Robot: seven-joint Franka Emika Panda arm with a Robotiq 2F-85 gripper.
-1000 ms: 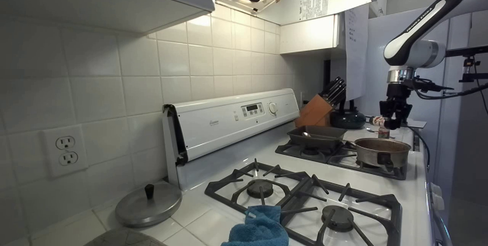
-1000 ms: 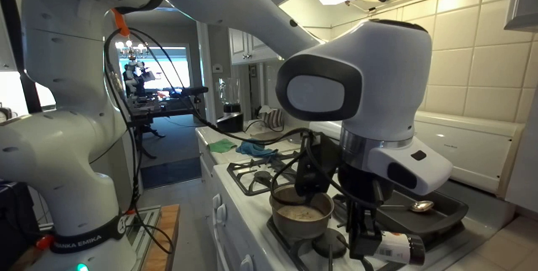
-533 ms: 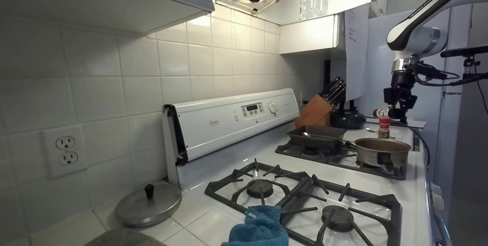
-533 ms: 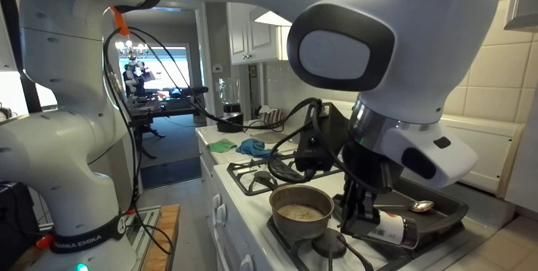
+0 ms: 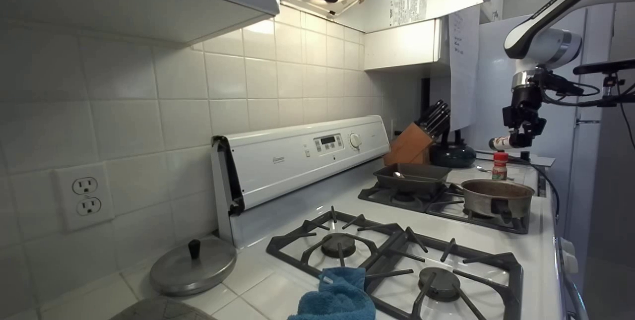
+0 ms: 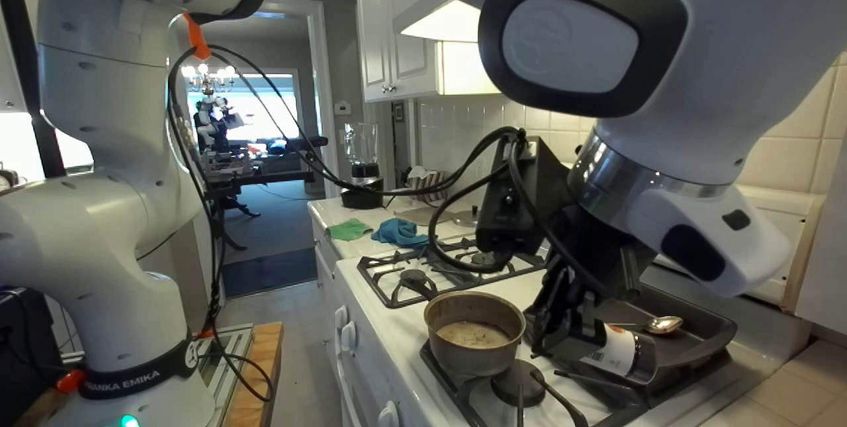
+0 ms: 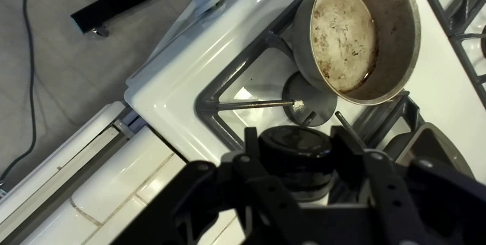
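Your fingers [image 7: 250,142] are clenched around a white-labelled bottle [image 6: 619,349], one finger on each side. You've got the bottle in the air, tipped almost sideways, dark end dipping slightly; its label shows in both exterior views. It's near the pot [image 6: 466,362] but apart from it, no contact.

The pot sits off-centre on a grate [image 7: 239,67] of the stove [image 5: 538,240]; your wrist view shows part of the burner [image 7: 317,100] beside it. Pot bottom looks pale with brown flecks; can't tell what's in it.

Dark pan [image 5: 409,184] on the next burner over, spoon [image 6: 664,325] in it. Behind the pan: knife block [image 5: 408,145] and dark kettle [image 5: 452,155]. Red-capped bottle [image 5: 500,166] stands upright on the tiled counter [image 7: 110,188] beyond the pot. At the stove's far end from you: metal lid [image 5: 193,268], knob up, and a blue cloth [image 5: 337,297].
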